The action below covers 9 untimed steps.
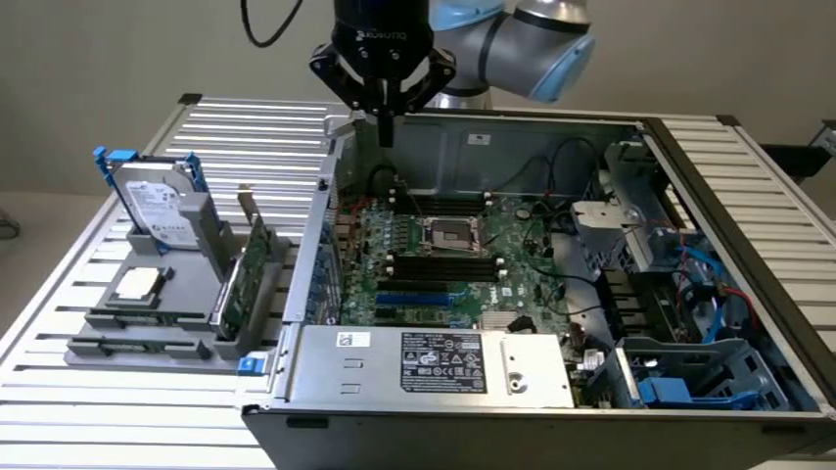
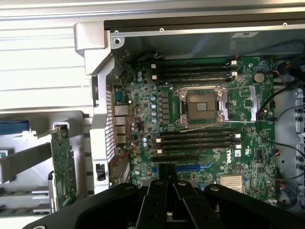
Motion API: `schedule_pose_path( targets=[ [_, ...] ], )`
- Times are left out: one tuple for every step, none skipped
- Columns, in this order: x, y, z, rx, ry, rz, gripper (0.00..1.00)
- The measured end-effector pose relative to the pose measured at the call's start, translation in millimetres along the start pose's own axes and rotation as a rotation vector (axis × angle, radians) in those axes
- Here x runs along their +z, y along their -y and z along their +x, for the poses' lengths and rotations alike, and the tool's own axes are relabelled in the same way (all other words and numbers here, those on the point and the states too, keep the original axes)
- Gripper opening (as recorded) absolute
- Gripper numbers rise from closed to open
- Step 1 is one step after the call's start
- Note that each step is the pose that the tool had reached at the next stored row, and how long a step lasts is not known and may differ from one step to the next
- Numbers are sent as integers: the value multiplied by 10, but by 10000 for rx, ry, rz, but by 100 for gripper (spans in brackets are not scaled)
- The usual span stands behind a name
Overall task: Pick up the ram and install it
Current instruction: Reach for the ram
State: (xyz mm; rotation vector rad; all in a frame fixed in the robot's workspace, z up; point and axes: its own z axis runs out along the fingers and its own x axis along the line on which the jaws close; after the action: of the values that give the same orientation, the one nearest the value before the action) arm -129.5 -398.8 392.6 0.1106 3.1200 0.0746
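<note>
Jaws pinched shut; gripper (image 1: 387, 132) hangs over motherboard. Exterior view, L to R: hard drive (image 1: 157, 211); ram (image 1: 231, 294), apparently the low green strip on edge in grey rack (image 1: 144, 318), just beside exp. card (image 1: 265, 255), well apart from gripper.

The gripper (image 2: 167, 171) hovers above the motherboard (image 2: 143, 95), near black memory slots (image 2: 198, 143).

Green across the motherboard (image 2: 143, 109), banded with black memory slots (image 2: 198, 138) and one blue expansion slot (image 1: 415, 294). Matte black on the gripper (image 1: 387, 139); pale blue caps (image 1: 571, 61) on the grey arm (image 1: 487, 44). Silver hard drive (image 1: 160, 211) with blue handles (image 1: 116, 162). Green expansion card (image 1: 255, 259). Pale ribbed stripes over the table (image 1: 758, 186). Blue cables (image 1: 712, 274) along the edge of the case (image 1: 523, 142) on the exterior view's right.
</note>
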Motion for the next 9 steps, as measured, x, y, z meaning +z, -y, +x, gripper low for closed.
schedule_pose_path(
  targets=[
    [1,4,46,1,-10,-1,11],
    [2,7,92,2,-18,0,11],
    [4,11,136,1,-30,1,11],
    [5,15,181,2,-43,1,11],
    [7,18,221,3,-78,3,11],
    [11,21,254,7,-133,6,11],
    [14,23,282,10,-193,11,11],
    [20,26,316,10,-233,17,11],
    [28,30,360,11,-242,20,11]
  ],
)
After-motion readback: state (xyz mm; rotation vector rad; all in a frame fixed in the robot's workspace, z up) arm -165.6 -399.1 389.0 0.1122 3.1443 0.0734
